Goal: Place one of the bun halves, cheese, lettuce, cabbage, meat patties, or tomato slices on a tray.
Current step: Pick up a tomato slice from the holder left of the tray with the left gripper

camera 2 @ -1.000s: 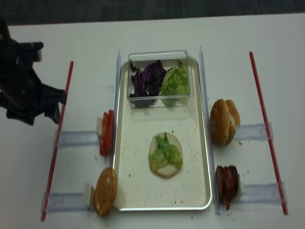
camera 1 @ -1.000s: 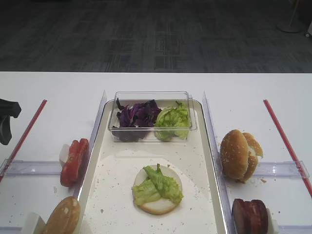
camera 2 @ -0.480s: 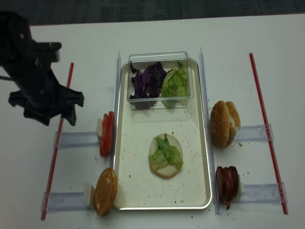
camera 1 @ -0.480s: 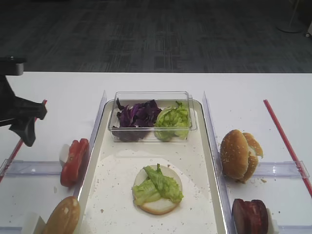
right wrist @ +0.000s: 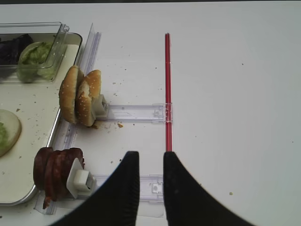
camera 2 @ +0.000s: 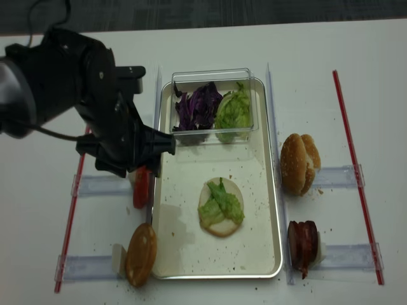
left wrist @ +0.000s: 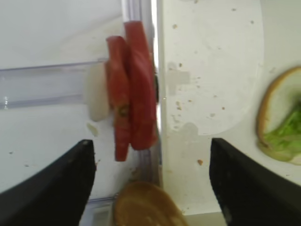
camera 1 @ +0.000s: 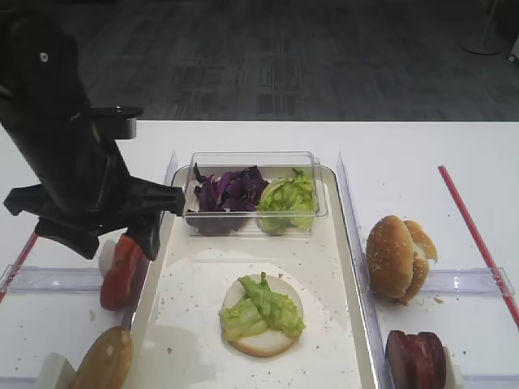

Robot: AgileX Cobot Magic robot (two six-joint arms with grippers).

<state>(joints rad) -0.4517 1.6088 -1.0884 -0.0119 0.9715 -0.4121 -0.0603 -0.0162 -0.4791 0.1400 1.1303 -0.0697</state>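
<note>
From the high view, the long silver tray point(camera 1: 349, 267) lies in the middle of the white surface point(camera 1: 422, 150). On the tray sits one bun half point(camera 1: 261, 316) with green lettuce point(camera 1: 263, 306) on top. At the far end of the tray a clear tub point(camera 1: 253, 193) holds purple cabbage point(camera 1: 227, 193) and more lettuce. The big black left arm point(camera 1: 65, 154) hangs over the tomato slices point(camera 1: 122, 271), which stand on edge just left of the tray. Two buns point(camera 1: 399, 258) stand to the right of the tray, and the dark meat patties point(camera 1: 415, 361) stand nearer the front.

In the right wrist view, the right hand point(right wrist: 149, 181) is closed and holds nothing. It hangs above the surface, to the right of the patties, near a red strip point(right wrist: 167, 89).

In the left wrist view, the left hand point(left wrist: 155, 183) is wide open with nothing in it. The tomato slices lie between its two dark fingers point(left wrist: 56, 188), farther ahead and next to the tray rim. A brown bun top point(left wrist: 146, 205) shows at the bottom.

The second high view shows the left arm over the tomato slices too.
</note>
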